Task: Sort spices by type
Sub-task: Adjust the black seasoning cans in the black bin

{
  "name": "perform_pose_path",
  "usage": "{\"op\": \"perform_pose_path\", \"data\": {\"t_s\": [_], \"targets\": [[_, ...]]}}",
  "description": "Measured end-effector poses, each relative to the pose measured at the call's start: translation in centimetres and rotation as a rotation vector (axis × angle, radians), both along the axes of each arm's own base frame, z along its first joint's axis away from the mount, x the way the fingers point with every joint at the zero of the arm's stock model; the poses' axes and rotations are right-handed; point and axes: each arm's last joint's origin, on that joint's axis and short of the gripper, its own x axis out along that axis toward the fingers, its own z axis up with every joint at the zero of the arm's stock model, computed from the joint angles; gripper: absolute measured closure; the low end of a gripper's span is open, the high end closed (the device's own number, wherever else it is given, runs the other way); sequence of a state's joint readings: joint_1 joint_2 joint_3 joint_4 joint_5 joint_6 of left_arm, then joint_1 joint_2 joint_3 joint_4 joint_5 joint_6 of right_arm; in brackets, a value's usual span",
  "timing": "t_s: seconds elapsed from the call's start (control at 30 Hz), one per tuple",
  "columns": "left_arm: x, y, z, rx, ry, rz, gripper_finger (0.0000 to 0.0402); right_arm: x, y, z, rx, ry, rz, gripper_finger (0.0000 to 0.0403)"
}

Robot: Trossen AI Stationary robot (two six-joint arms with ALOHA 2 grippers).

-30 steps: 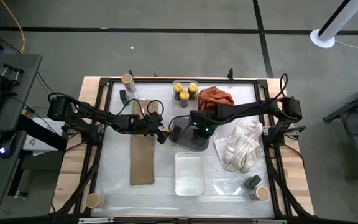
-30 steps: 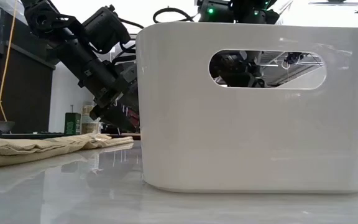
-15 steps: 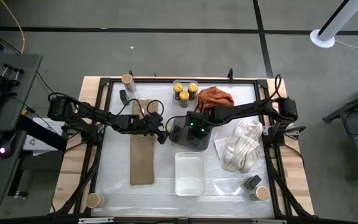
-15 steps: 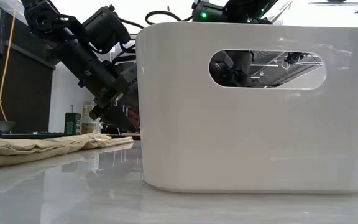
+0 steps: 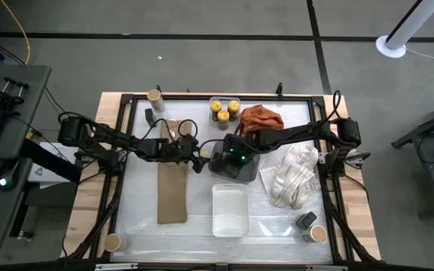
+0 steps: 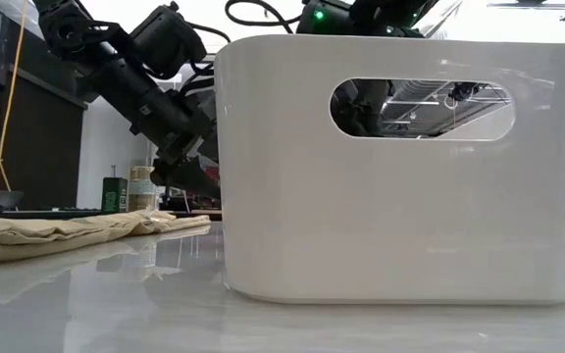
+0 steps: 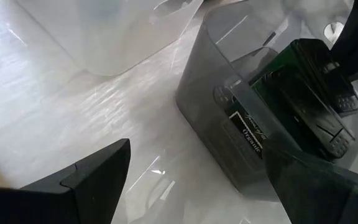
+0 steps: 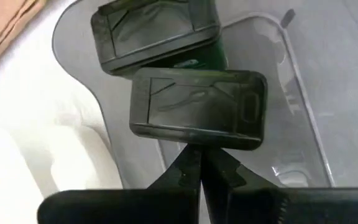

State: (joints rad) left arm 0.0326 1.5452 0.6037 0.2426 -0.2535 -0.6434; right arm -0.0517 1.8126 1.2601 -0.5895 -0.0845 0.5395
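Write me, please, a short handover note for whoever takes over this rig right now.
Left hand: open, empty, beside the grey bin.
Right hand: shut, over that bin, tips at a tin.
Done: that tin and a second tin lie in the bin; three yellow-lid jars stand together at the back.
Left: third tin at front right; tubs scattered, others at and.

Grey floor point(image 5: 202, 53) crossed by dark seams — a white pole base point(image 5: 391, 47) stands top right
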Motion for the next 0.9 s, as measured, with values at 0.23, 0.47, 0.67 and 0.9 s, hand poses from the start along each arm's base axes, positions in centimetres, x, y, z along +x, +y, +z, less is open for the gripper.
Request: {"op": "perform_pose_path", "data": {"t_s": [0.23, 0.47, 0.67, 0.9], "targets": [[0.0, 0.0, 0.0, 0.000, 0.003, 0.000, 0.0053, -0.4, 0.1, -0.1, -0.013, 0.032, 0.096, 0.0403], [0.0, 0.0, 0.0, 0.001, 0.004, 0.002, 0.0053, -0.8, -0.5, -0.3, -0.082, 0.085, 0.120, 0.0403], [-0.1, 0.1, 0.0, 0.030, 0.005, 0.035, 0.0053, -0.5, -0.9, -0.2, -0.100, 0.046, 0.105, 0.0403], [-0.1, 0.2, 0.0, 0.045, 0.006, 0.053, 0.0053, -0.1, -0.9, 0.0, -0.129, 0.001, 0.120, 0.0403]]}}
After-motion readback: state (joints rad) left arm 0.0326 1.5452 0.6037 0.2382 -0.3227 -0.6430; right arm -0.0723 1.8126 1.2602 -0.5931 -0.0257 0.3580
